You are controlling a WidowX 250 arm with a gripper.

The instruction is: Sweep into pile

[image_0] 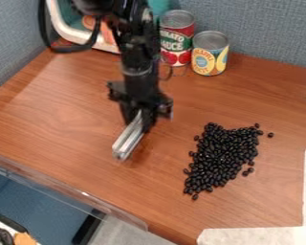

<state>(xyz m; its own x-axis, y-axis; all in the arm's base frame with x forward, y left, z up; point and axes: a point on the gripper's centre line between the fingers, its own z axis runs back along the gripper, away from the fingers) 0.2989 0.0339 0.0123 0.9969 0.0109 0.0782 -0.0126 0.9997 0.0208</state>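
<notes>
- Stage of the task: we judge this to be the approach before a sweeping stroke, with the tool in grasp but apart from the heap.
- Hand (141, 116): we see it over the middle of the bench (60, 115), closed about the upper end of a metallic bar (128, 137), which slants down toward the lower left of the view. Whether the bar's lower end touches the wood we cannot tell.
- Black beans (221, 154): we find them on the bench, right of the bar in the view and well apart from it. They form one elongated patch, dense in the middle, running from upper right to lower left.
- Outliers: we note a lone bean (270, 135) off the upper right side, and a thin tail of beans (195, 196) at the lower end. By our reading the pile is largely gathered, and these edges remain.
- Next move: we would carry the bar to an outer edge of the patch, turn its long side to face the beans, lower it to the wood and push inward with a short, level stroke.
- Caution: we expect small beans to roll readily. Too high a bar could ride over them, and too long a push could spread the heap toward the pale strip (257, 236) near the view's bottom edge.
</notes>
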